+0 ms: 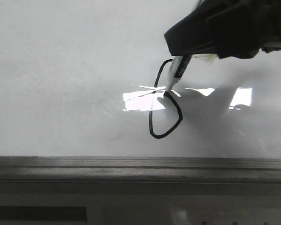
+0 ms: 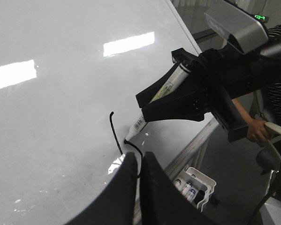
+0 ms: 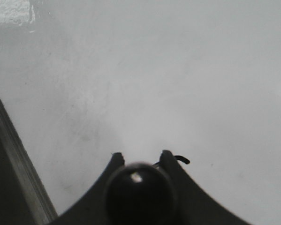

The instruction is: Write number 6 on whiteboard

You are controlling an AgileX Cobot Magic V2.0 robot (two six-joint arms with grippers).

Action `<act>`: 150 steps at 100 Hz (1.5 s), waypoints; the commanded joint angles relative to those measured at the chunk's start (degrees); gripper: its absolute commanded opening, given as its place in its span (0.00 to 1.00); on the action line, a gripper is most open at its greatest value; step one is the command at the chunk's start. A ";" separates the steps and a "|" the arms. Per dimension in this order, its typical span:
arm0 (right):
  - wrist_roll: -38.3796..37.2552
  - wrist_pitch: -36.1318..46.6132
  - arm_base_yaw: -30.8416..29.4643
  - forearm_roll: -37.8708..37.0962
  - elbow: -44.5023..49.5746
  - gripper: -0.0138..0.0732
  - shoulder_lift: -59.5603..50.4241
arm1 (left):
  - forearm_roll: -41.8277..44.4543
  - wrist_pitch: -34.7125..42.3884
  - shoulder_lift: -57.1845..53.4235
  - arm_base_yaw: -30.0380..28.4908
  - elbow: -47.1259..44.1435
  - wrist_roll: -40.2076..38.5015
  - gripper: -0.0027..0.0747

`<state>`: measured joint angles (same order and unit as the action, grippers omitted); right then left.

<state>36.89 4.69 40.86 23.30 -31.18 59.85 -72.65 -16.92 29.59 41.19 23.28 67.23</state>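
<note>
Now | right fingers grip marker | tip on number 6

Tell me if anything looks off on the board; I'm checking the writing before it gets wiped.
Nothing is damaged or spilled. The number 6 on the whiteboard has an angular, lopsided loop, and the marker in the right gripper touches the open end of the loop.
</note>
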 commanded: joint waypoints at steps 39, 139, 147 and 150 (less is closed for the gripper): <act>1.15 5.37 2.41 -1.30 -1.47 0.11 2.48 | -1.07 0.20 0.30 -0.10 1.64 -0.35 0.01; 1.15 -24.27 14.47 -0.75 -13.56 0.10 -11.19 | -0.02 -27.59 28.42 0.28 17.73 14.69 0.60; 1.15 -24.27 15.80 -0.75 -13.56 0.10 -11.19 | -0.91 -27.76 30.56 1.30 18.94 17.21 0.60; 1.15 -24.27 16.18 -0.75 -13.56 0.10 -11.19 | -1.03 -27.66 31.12 1.73 19.28 17.84 0.60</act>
<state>37.58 -23.08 55.94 22.16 -42.71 48.78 -69.51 -43.70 59.71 41.75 39.69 82.44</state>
